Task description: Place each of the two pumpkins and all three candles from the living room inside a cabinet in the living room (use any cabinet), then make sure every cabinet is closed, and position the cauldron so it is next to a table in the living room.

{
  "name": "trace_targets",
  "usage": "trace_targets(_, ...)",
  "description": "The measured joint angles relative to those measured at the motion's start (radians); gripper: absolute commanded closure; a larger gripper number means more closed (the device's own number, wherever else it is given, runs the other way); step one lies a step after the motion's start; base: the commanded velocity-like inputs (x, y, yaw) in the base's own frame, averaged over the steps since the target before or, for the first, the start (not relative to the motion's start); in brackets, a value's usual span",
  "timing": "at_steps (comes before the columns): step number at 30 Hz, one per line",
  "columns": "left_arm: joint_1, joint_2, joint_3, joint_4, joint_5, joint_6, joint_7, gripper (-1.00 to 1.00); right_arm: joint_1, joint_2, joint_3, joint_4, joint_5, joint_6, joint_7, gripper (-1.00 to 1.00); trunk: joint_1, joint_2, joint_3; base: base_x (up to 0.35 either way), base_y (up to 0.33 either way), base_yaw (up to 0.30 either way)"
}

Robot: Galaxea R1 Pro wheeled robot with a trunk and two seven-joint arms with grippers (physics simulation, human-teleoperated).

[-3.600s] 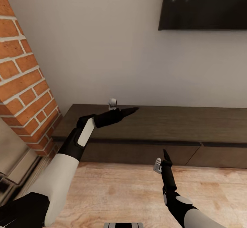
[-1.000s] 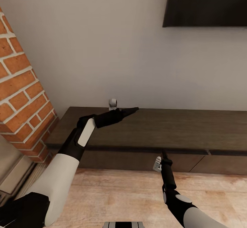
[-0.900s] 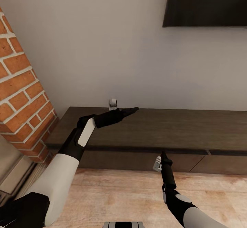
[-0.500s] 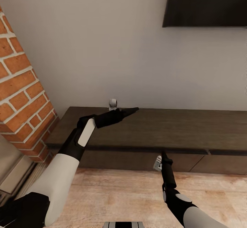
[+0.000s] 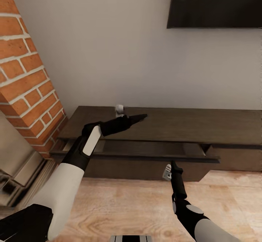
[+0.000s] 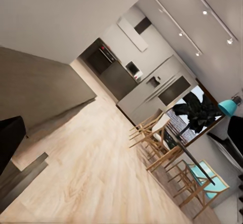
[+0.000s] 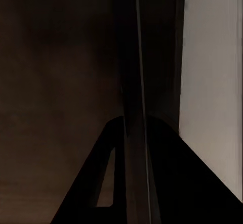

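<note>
With its drawer (image 5: 138, 154) partly out, the cabinet (image 5: 182, 125) risks staying unclosed if the right hand (image 5: 174, 165), grip indiscernible, slips off.

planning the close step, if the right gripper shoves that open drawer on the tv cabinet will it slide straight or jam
The drawer probably slides straight: its wide front sits level and parallel to the cabinet. A push from the right gripper, though right of the middle of the drawer front, should hardly skew it. It looks rigid, so no flex is likely.
</note>
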Motion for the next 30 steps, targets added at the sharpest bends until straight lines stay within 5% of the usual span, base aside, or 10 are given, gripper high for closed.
trace_targets(8, 0.000, -0.001, 0.000, 0.000, 0.000, 0.000, 0.000, -1.00, 0.000, 0.000, 0.002, 0.003, 0.001, -0.006, -0.005, 1.00, 0.000, 0.000, 0.000, -0.333, 0.000, 0.000)
trace_targets(21, 0.000, 0.000, 0.001, 0.001, 0.000, 0.000, -0.001, -1.00, 0.000, 0.000, 0.003, 0.005, -0.001, -0.010, -0.008, 1.00, 0.000, 0.000, 0.000, -0.011, 0.000, 0.000)
trace_targets(30, 0.000, 0.000, 0.000, 0.000, 0.001, 0.000, -0.001, -1.00, 0.000, -0.001, 0.008, 0.004, 0.001, -0.010, -0.007, 1.00, 0.000, 0.000, 0.000, -0.258, 0.000, 0.000)
